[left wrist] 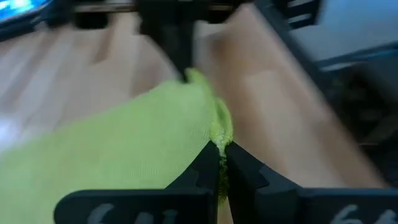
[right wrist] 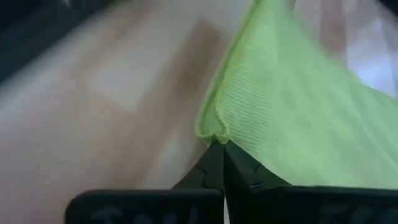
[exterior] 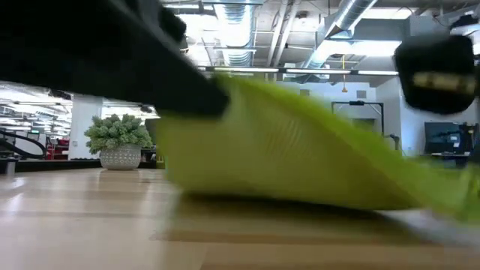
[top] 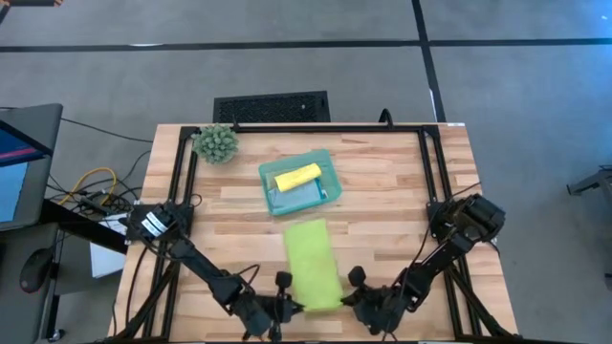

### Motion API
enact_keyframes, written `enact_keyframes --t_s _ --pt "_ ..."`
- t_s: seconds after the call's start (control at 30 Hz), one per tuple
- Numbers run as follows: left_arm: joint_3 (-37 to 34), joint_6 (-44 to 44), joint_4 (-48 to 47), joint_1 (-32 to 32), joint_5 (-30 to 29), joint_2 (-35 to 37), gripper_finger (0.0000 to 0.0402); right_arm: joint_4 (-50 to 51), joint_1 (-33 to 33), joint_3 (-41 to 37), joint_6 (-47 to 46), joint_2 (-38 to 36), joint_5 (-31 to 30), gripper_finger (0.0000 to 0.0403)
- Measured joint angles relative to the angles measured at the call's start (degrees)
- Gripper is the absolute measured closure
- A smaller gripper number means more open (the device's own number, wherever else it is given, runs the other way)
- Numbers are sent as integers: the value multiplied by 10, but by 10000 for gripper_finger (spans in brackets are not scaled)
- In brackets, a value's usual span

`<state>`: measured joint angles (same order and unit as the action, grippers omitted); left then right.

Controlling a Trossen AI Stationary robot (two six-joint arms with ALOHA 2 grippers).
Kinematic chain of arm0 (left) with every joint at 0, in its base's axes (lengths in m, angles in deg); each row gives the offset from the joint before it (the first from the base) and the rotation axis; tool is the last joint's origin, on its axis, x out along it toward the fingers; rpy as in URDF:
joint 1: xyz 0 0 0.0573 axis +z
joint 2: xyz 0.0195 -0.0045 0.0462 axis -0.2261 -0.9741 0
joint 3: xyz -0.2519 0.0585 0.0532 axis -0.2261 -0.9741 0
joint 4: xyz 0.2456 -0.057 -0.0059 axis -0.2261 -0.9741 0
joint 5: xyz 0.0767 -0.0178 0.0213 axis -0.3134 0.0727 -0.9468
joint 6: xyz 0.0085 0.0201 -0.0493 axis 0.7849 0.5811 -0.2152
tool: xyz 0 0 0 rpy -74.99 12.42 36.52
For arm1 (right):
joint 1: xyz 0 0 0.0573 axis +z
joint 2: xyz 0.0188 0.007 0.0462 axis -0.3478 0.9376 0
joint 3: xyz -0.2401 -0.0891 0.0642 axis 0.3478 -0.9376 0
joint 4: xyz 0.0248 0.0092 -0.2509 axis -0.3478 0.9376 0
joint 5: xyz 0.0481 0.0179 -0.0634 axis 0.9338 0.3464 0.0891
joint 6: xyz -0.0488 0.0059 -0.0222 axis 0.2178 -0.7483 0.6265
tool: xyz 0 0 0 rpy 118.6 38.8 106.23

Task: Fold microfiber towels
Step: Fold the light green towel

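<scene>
Lime green towel (top: 313,264): I see it lying as a long strip on the desk (top: 382,191), near the front edge between my two arms; its near end is lifted off the wood at both corners.
Left pincer (top: 285,308): closed on the towel's near left corner; in my left wrist view the fingertips (left wrist: 211,165) meet around the bunched hem.
Right pincer (top: 352,298): closed on the near right corner; the right wrist view shows the cloth's edge (right wrist: 214,127) pinched right at the tips.
Low view: the towel (exterior: 300,157) sags from the left-hand grip in a slope down toward the desk; it is blurred.
Teal tray (top: 330,162): sits beyond the lime towel, toward the middle of the desk, apart from it.
Yellow towel (top: 297,176): rolled or folded, lying in the tray.
Light blue towel (top: 296,198): flat in the tray under the yellow one.
Plant ball (top: 216,142): at the far left corner of the desk, well apart from the towels.
</scene>
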<state>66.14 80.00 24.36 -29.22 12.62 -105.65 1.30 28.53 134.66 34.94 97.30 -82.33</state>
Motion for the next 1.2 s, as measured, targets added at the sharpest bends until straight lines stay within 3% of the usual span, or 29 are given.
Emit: enact_keyframes --t_s 0.27,0.5,0.7,0.97,1.2 --pt "66 56 -10 -20 48 0 396 -10 48 1 -52 -68 28 392" --pt "85 63 -44 -28 45 0 396 -13 56 2 -86 -110 36 398" --pt "86 81 -60 -45 -62 0 399 -4 9 2 -124 -129 23 396" --pt "93 23 -128 -58 -192 6 399 51 -77 3 -163 -176 8 399" --pt "102 -116 -273 -47 -223 34 399 99 -142 3 -163 -193 27 395"
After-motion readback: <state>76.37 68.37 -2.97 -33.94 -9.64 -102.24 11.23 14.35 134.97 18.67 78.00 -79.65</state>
